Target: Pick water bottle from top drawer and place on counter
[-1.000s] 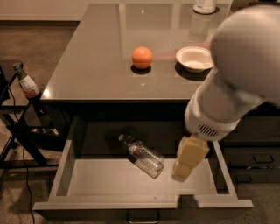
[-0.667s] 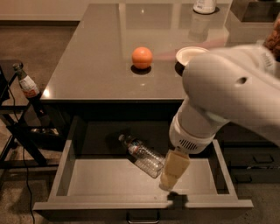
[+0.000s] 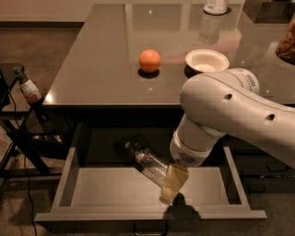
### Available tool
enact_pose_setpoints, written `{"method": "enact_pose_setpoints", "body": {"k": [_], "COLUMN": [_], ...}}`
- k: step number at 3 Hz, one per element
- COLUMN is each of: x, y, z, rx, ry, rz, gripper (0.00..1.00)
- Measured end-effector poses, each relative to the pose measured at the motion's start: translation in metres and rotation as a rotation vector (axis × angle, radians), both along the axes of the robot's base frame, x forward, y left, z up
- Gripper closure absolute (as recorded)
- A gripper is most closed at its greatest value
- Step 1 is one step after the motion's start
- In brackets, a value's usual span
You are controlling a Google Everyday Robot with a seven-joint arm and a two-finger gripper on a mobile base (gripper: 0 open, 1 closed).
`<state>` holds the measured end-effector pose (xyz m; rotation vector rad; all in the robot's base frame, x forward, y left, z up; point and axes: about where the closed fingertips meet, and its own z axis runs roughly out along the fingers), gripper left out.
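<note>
The water bottle lies on its side in the open top drawer, cap toward the back left. My gripper hangs from the big white arm and reaches down into the drawer, right at the bottle's lower right end. Its pale fingers overlap the bottle's base. The counter stretches behind the drawer, dark and glossy.
An orange and a white bowl sit on the counter. A white container stands at the counter's far edge. A dark-capped bottle with a red-white label stands on a black rack at the left.
My arm has swung left and down into the drawer, bringing the gripper from the drawer's right side to the bottle's base. The bottle has not moved.
</note>
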<state>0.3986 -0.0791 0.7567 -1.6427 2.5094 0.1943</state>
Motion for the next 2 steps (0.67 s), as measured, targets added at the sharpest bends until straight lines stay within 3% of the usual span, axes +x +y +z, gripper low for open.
{"method": "enact_pose_setpoints", "body": {"k": [1, 2], "x": [0.003, 0.022], "y": [0.008, 0.028], "z": [-0.008, -0.018], "rx": [-0.015, -0.007], "ry": [-0.024, -0.051], "rz": [-0.005, -0.017], "gripper": [0.00, 0.00]}}
